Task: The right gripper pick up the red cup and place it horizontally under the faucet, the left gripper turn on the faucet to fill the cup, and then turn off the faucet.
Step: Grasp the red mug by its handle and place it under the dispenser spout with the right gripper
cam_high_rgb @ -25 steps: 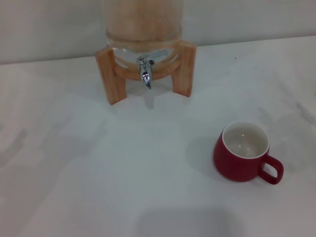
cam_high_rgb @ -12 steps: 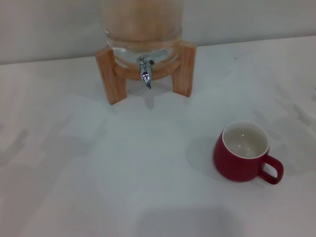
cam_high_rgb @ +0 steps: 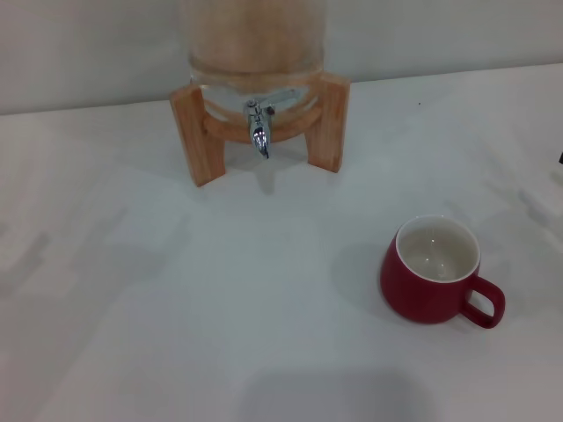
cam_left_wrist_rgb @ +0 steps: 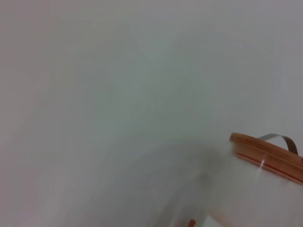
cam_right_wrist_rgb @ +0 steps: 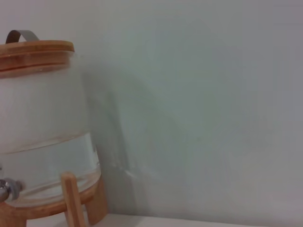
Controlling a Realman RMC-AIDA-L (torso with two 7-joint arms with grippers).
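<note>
Head view shows 1 red cup [cam_high_rgb: 431,270] upright on the white table [cam_high_rgb: 176,299], well apart from 1 faucet [cam_high_rgb: 259,129] (spout down). Both wrist views show the jar's wooden lid [cam_right_wrist_rgb: 35,54]. Neither gripper appears, so their fingers can't be judged.

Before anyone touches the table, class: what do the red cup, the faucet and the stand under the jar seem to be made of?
The red cup looks like glazed ceramic: matt red outside, smooth white inside. The faucet appears to be polished metal or chrome plating, given its bright mirror-like glints. The stand seems to be light, matt wood with a warm tan tone.
</note>
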